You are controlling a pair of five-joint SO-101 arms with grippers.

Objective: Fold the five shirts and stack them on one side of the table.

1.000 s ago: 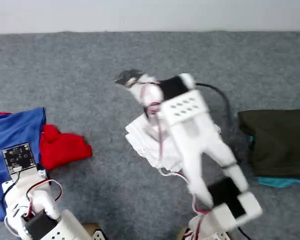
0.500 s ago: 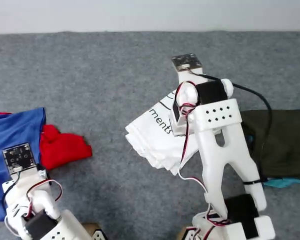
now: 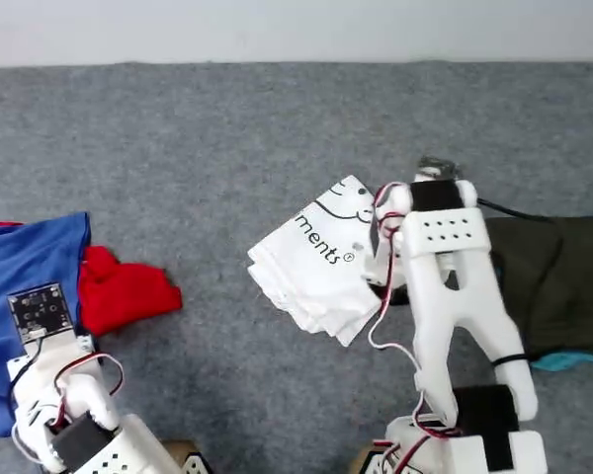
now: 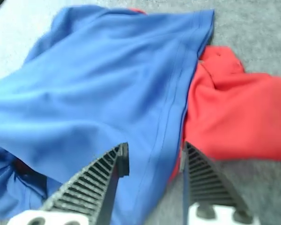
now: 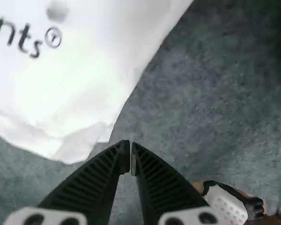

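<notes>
Five shirts in play on the grey table [image 3: 178, 138], and the danger sits dead centre with the white shirt [image 3: 311, 259]: it lies folded, but its layers fan loose along the near edge, so a grab that catches the top layer alone would likely peel the whole fold open, and a push across this rough surface could ruck it. Any carry to the right has to land on the dark shirt [image 3: 563, 276], itself lying on the teal shirt [image 3: 573, 359], whose edge peeps out beneath, and a low sweep could shove that pile askew. Over on the left, the blue shirt [image 3: 35, 259] overlaps the red shirt [image 3: 128, 291], so a careless pinch there might lift both at once. Now the poses: the right arm [image 3: 455, 286] stretches out from the near edge, wrist between the white shirt and the dark pile, and the right gripper [image 5: 130, 145] points down with its jaws pressed together on nothing, just beside the white shirt's edge over bare table. Near left, the left arm [image 3: 64, 395] sits tucked back, the left gripper [image 4: 154, 149] spread apart above the blue shirt's hem, red just alongside
</notes>
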